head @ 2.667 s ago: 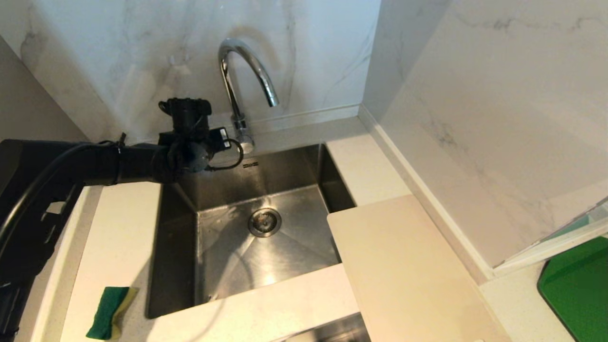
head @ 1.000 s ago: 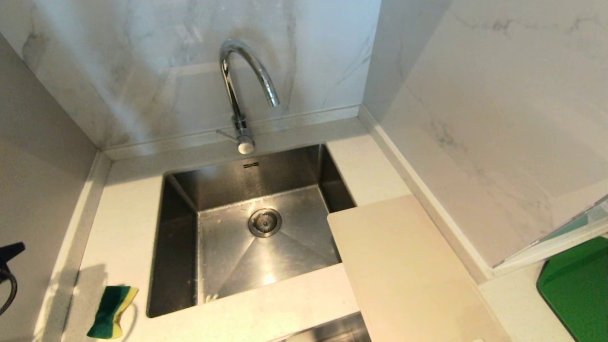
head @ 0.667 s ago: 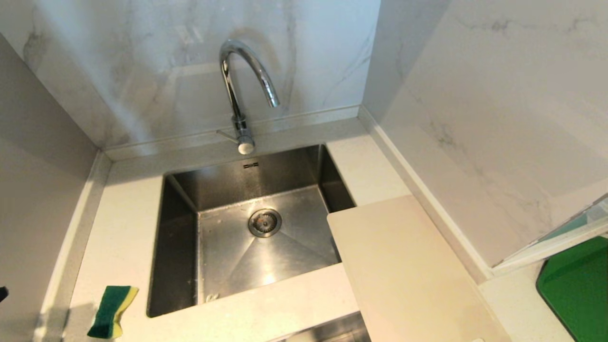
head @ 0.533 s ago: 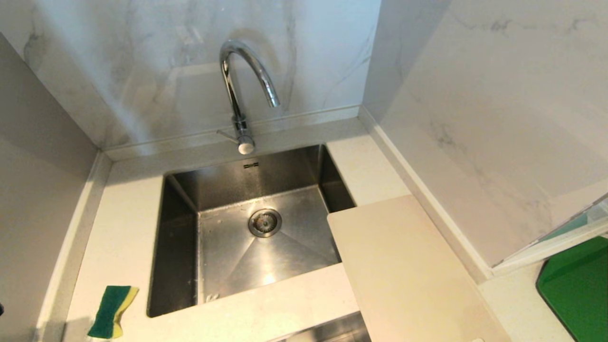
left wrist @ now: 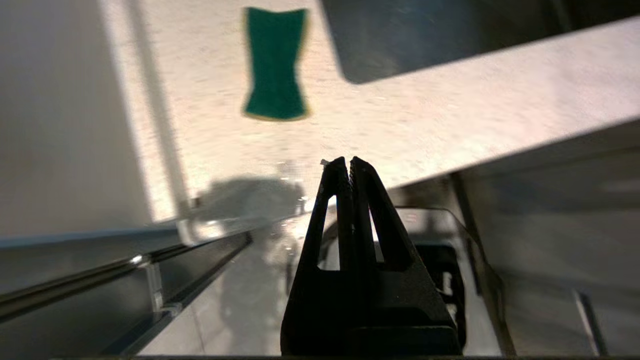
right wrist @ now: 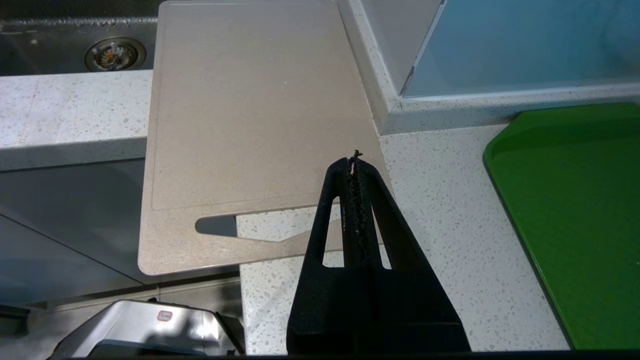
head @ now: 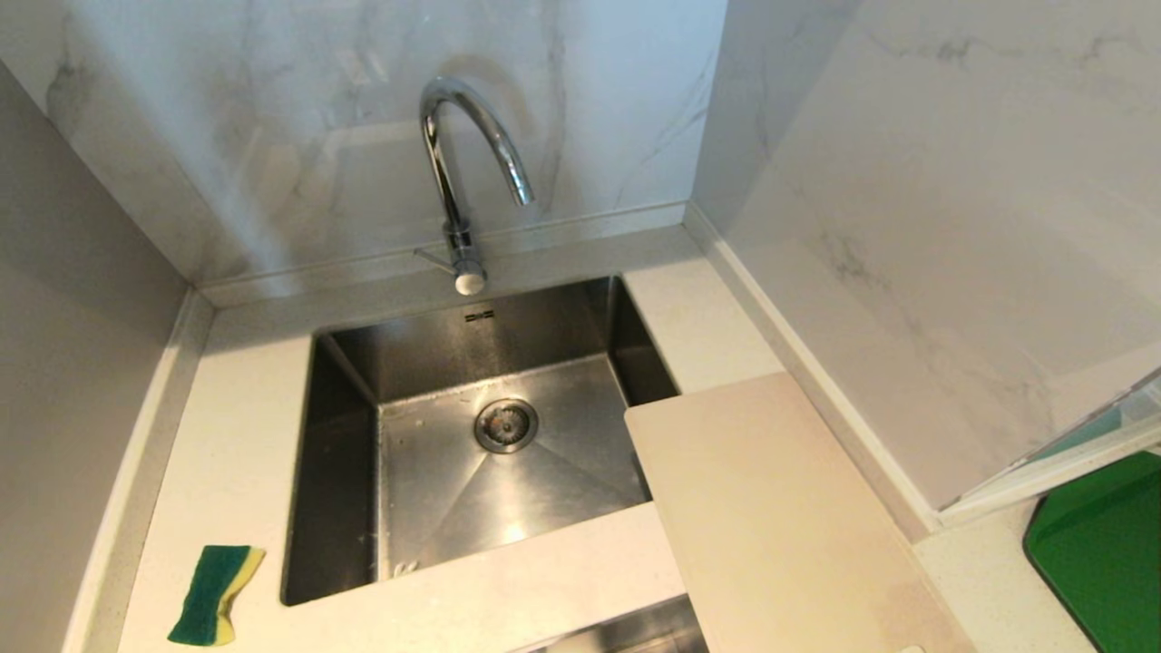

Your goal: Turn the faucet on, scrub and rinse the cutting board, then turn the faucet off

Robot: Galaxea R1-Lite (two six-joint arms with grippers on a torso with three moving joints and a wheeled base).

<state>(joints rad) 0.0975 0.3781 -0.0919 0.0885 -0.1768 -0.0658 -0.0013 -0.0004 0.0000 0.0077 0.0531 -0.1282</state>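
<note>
Nearest, the left pincer (left wrist: 348,162) hangs clenched and empty off the pale speckled desk (head: 227,435), short of the green-and-yellow sponge (head: 214,595). The right pincer (right wrist: 354,162), clamped on nothing, hovers over the large cream plastic cutting board (head: 771,508), which overhangs the steel sink (head: 345,453). Farthest back stands the chrome gooseneck faucet (head: 453,181), apparently dry.
</note>
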